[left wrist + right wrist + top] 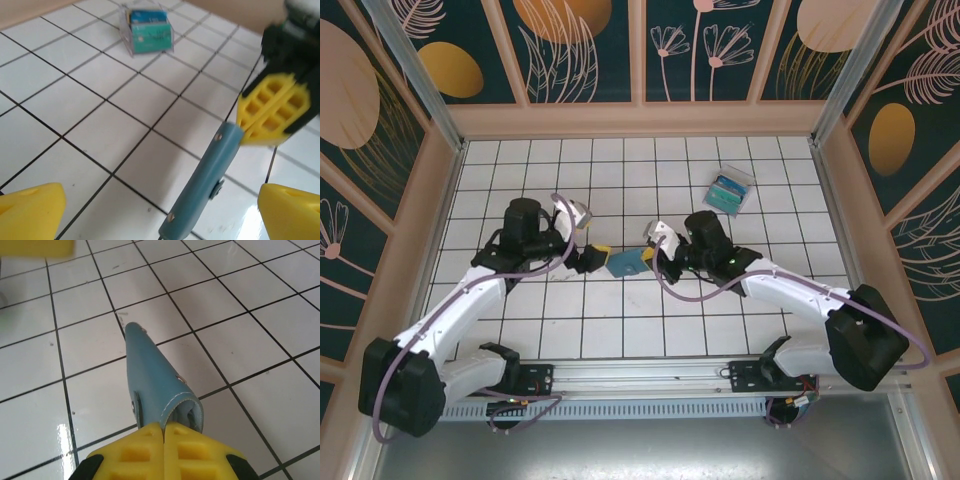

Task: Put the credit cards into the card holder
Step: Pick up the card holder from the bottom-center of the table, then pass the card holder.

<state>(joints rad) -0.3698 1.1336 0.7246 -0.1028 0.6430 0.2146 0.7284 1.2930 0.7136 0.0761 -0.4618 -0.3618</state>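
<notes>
The left gripper [594, 257] is spread wide, its yellow fingers [31, 210] clear of the holder [150, 370]. The holder, a folded flat of smooth teal leather-like material with a stitched edge and rivets, is held near the table's [520, 330] middle. Its long axis runs left to right. One end is pinched by the right gripper [164, 447]. Teal cards [147, 35] are stacked in a clear plastic box [747, 180] toward the far right corner.
</notes>
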